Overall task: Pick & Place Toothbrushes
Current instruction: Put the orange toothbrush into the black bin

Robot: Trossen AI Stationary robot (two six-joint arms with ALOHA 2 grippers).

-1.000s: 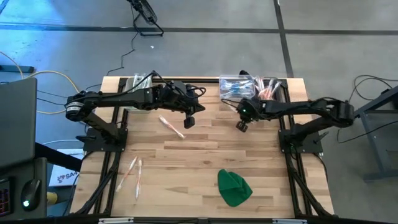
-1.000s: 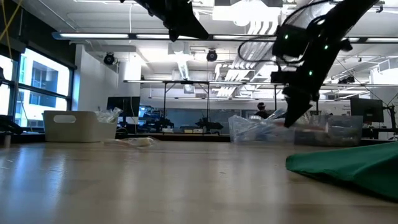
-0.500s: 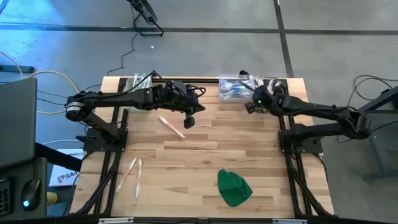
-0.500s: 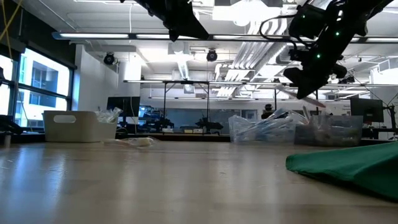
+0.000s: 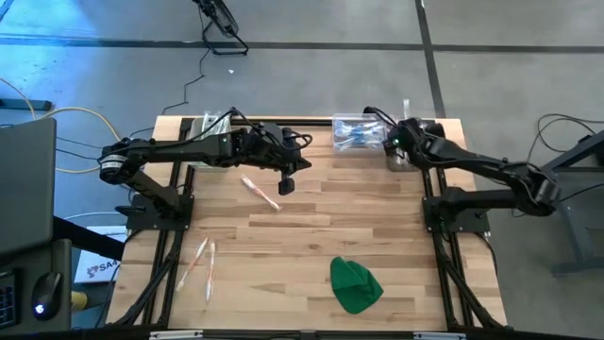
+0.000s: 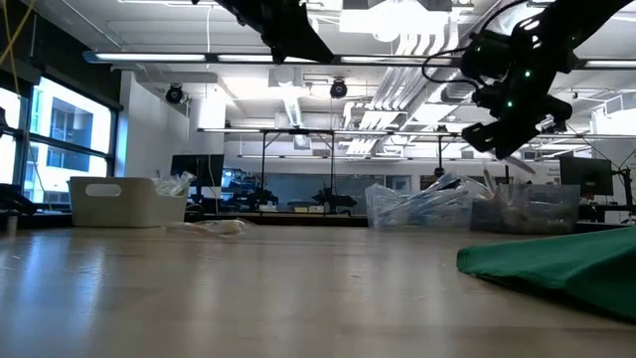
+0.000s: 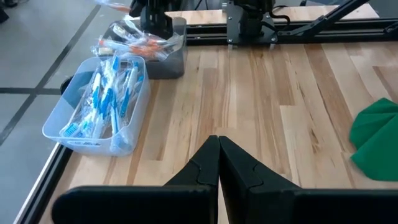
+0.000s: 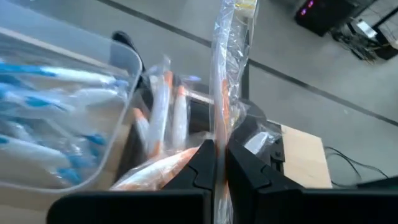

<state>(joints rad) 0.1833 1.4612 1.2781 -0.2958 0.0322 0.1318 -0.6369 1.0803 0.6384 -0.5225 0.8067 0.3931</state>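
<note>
My right gripper [image 8: 219, 146] hangs over the far right corner of the table, shut on a clear-wrapped toothbrush with an orange accent [image 8: 221, 74]. Under it stands a grey bin [image 5: 416, 134] of orange toothbrushes [image 8: 163, 118], beside a clear bin [image 5: 356, 133] of blue ones [image 7: 106, 99]. My left gripper [image 7: 219, 140] is shut on nothing and hovers above the table's far middle [image 5: 288, 184]. One wrapped toothbrush [image 5: 260, 193] lies flat on the wood near it. Two more [image 5: 201, 263] lie near the left front. My right gripper pinches the wrapped toothbrush between its two fingers, near one end [image 8: 219, 127]. The toothbrush runs along the fingers and sticks out past their tips. It is lifted clear, above the grey bin.
A green cloth lump [image 5: 356, 283] lies on the near right of the table. A white bin [image 5: 211, 126] stands at the far left corner. Bare wood spreads across the middle [image 5: 359, 217]. Black rails run along the far edge and both sides.
My right gripper has risen and travelled from above the table's right middle toward the far right corner, turning as it went, and now hangs over the bins with the toothbrush.
</note>
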